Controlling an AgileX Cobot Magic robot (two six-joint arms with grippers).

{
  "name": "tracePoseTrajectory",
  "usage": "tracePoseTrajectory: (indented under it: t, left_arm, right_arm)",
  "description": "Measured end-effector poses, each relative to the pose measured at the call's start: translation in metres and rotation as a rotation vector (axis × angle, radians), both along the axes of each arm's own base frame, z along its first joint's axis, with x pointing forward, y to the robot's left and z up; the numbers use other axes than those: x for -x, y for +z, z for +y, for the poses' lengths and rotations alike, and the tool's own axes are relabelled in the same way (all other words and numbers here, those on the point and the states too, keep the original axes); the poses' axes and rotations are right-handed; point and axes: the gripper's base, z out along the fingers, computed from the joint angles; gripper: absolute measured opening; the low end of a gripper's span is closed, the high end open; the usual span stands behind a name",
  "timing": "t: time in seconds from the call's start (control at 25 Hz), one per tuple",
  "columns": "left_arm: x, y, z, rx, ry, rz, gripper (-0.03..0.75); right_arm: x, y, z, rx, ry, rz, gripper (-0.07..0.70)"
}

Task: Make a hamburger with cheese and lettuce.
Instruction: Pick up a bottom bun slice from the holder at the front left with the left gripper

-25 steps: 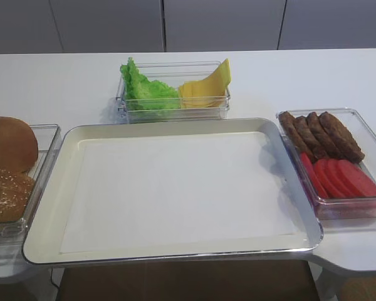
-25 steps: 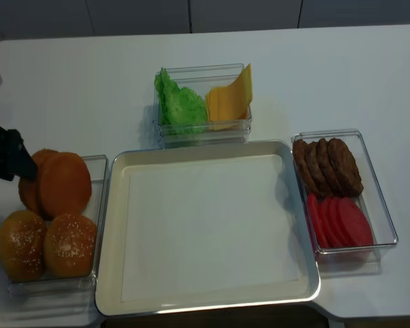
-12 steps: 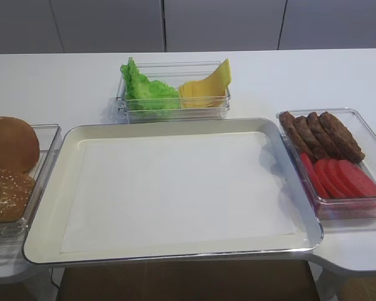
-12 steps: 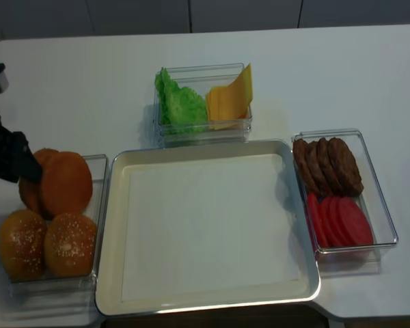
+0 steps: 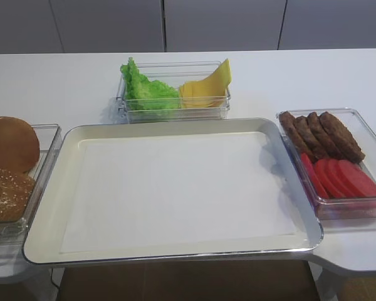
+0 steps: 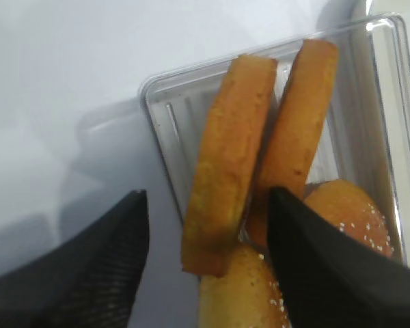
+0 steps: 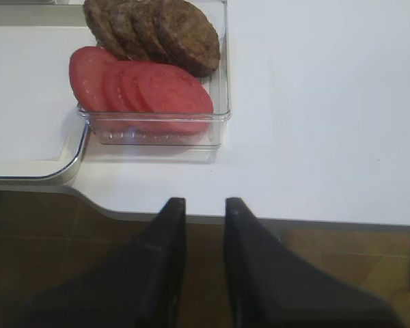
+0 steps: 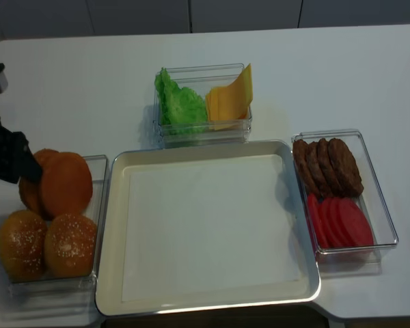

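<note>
Two bun halves (image 6: pixel 229 143) for the hamburger stand on edge in a clear box (image 6: pixel 162 113) at the left, with golden-brown crusts (image 8: pixel 65 184). My left gripper (image 6: pixel 206 193) is open. Its jaws straddle the lower end of the nearer half and hold nothing. From above, that gripper (image 8: pixel 17 164) sits at the box's far left corner. Green ruffled lettuce (image 5: pixel 147 94) and yellow cheese slices (image 5: pixel 207 88) share a clear box at the back. My right gripper (image 7: pixel 203 202) hangs off the table's front edge, its jaws a narrow gap apart with nothing between them.
A large tray (image 5: pixel 169 125) lined with white paper fills the middle. Sesame bun tops (image 8: pixel 44 244) lie in the front of the bun box. A clear box at the right holds brown patties (image 5: pixel 319 133) and tomato slices (image 5: pixel 341 179).
The left gripper has shifted very slightly beside the bun box, and the upright bun halves look nudged a little to the right. Nothing else has moved.
</note>
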Motion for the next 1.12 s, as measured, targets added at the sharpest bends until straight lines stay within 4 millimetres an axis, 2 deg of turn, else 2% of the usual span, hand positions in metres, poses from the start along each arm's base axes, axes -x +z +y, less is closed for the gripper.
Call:
tracePoseTrajectory:
  t: [0.28,0.68,1.12]
  left_arm:
    - [0.0000,0.0000,0.0000,0.000,0.002,0.000,0.393]
    - [-0.0006,-0.0005,-0.0013,0.002,-0.002,0.002,0.240]
    - [0.0001,0.0008,-0.0016,0.006,0.019,0.006,0.147]
  right_arm:
    - [0.0000,0.0000,0.0000,0.000,0.000,0.000,0.170]
    - [0.0000,0.0000,0.0000,0.000,0.000,0.000,0.170]
    - [0.0000,0.0000,0.0000,0.000,0.000,0.000,0.170]
